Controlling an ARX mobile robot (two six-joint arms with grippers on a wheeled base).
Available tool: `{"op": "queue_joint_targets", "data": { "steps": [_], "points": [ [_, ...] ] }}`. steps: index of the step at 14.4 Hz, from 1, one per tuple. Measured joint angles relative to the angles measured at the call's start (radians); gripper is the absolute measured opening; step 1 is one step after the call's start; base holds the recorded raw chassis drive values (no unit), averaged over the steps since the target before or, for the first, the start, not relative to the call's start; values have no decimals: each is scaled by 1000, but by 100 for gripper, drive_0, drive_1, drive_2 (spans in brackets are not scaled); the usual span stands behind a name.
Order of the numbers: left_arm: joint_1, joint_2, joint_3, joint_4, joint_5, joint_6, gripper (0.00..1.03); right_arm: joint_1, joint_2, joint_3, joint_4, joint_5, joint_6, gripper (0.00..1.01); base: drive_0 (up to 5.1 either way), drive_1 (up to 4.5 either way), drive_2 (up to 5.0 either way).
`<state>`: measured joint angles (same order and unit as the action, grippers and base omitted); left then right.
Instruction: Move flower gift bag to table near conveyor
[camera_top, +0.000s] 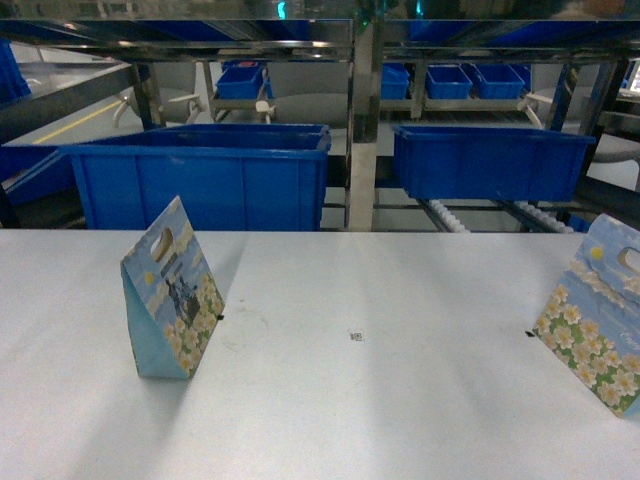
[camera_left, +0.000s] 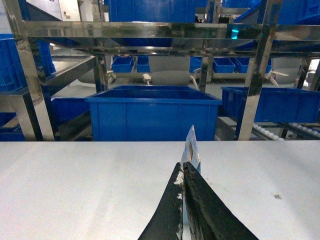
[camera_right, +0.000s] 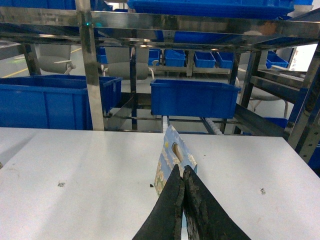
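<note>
Two flower gift bags stand upright on the white table (camera_top: 380, 400). One bag (camera_top: 172, 290) is at the left, the other (camera_top: 595, 320) is at the right edge, partly cut off. No gripper shows in the head view. In the left wrist view my left gripper (camera_left: 183, 167) is shut, and the left bag (camera_left: 191, 147) stands edge-on just beyond its tips, apart from them. My right gripper (camera_right: 182, 171) is shut too, with the right bag (camera_right: 172, 150) standing past its tips. The conveyor (camera_top: 445, 215), steel racking with white rollers, runs behind the table's far edge.
Two big blue bins (camera_top: 205, 175) (camera_top: 490, 160) sit on the racking just past the table's far edge. Smaller blue bins (camera_top: 445, 80) stand farther back. A steel upright (camera_top: 362, 120) rises between the big bins. A small black mark (camera_top: 356, 336) is on the tabletop.
</note>
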<state>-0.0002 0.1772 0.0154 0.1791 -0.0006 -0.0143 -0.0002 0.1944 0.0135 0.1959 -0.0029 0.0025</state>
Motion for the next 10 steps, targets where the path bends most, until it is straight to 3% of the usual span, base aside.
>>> {"op": "queue_joint_targets", "data": {
  "steps": [3, 5, 6, 10],
  "points": [
    [0, -12, 0, -13, 0, 0, 2, 0, -11, 0, -10, 0, 0, 2, 0, 0, 0],
    [0, -149, 1, -192, 1, 0, 2, 0, -58, 0, -73, 0, 0, 2, 0, 0, 0],
    [0, -166, 5, -172, -1, 0, 2, 0, -173, 0, -203, 0, 0, 2, 0, 0, 0],
    [0, -167, 0, -183, 0, 0, 2, 0, -190, 0, -200, 0, 0, 2, 0, 0, 0]
  ]
}}
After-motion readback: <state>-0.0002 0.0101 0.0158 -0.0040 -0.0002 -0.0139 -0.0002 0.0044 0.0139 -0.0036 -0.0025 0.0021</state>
